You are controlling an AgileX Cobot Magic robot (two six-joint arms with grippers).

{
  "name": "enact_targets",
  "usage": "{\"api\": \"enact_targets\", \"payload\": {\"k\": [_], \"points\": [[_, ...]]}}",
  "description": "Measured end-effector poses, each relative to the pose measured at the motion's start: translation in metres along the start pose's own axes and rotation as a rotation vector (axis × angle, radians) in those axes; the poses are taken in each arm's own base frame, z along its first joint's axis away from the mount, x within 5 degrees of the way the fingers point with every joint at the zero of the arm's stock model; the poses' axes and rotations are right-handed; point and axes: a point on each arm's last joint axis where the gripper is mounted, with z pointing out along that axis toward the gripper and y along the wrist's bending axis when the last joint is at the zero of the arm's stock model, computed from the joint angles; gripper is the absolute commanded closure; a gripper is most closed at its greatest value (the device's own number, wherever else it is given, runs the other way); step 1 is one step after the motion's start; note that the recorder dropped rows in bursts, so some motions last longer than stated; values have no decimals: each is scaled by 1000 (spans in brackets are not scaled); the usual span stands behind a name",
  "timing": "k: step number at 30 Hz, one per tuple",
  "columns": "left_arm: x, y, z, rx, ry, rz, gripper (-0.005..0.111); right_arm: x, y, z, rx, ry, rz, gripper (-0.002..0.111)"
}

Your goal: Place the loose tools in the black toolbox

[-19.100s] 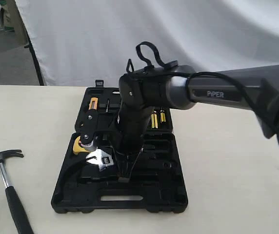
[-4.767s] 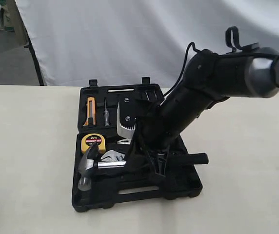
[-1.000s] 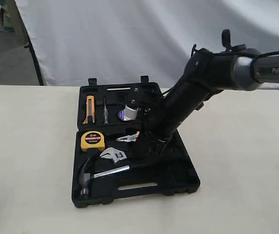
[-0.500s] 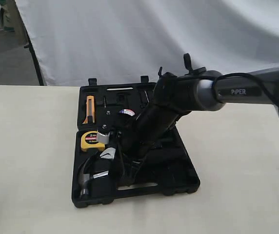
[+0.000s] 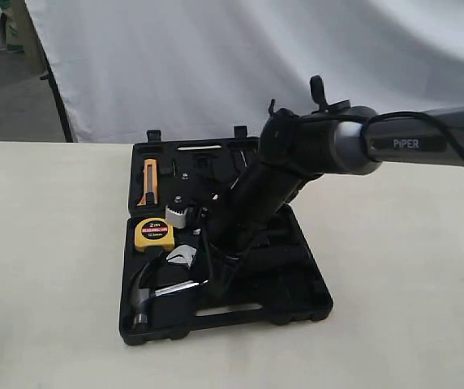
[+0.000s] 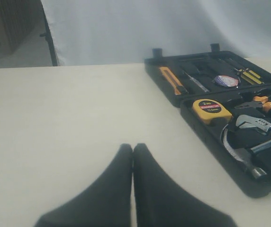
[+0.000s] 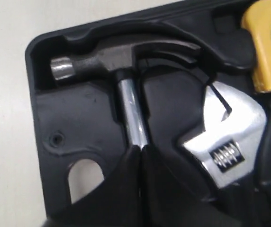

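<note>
The black toolbox (image 5: 297, 308) lies open on the table. The claw hammer (image 7: 121, 52) rests in its moulded slot along the front edge, and the silver adjustable wrench (image 7: 230, 127) lies beside it. My right gripper (image 7: 140, 147) is shut, its tips resting on the hammer's steel shaft with nothing between them. In the exterior view the hammer (image 5: 144, 293) and wrench (image 5: 185, 256) show left of the right gripper (image 5: 206, 285). The tape roll (image 6: 225, 80) sits in the lid half. My left gripper (image 6: 132, 146) is shut over bare table, left of the toolbox (image 6: 268, 179).
A yellow tape measure (image 5: 154, 233) sits in the box behind the hammer head. An orange utility knife (image 5: 150, 182) lies in the lid. Orange-handled pliers (image 6: 264, 102) and yellow-handled screwdrivers (image 6: 247, 74) are in their slots. A white backdrop hangs behind the table.
The right arm shifted slightly sideways over the front half and now rests over the hammer's shaft. It now covers the tape roll in the exterior view. The tools have not moved.
</note>
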Motion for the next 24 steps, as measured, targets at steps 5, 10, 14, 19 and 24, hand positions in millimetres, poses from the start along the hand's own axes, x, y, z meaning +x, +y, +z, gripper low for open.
{"api": "enact_targets", "payload": {"k": [5, 10, 14, 19, 24], "points": [[0, 0, 0, 0, 0, 0, 106, 15, -10, -10, -20, 10, 67, 108], [0, 0, 0, 0, 0, 0, 106, 29, -13, -4, -85, 38, 104, 108], [0, 0, 0, 0, 0, 0, 106, 31, -14, 0, -107, 41, 116, 108], [0, 0, 0, 0, 0, 0, 106, 32, -15, 2, -126, 33, 136, 108], [0, 0, 0, 0, 0, 0, 106, 32, -15, 2, -129, 27, 142, 108]]}}
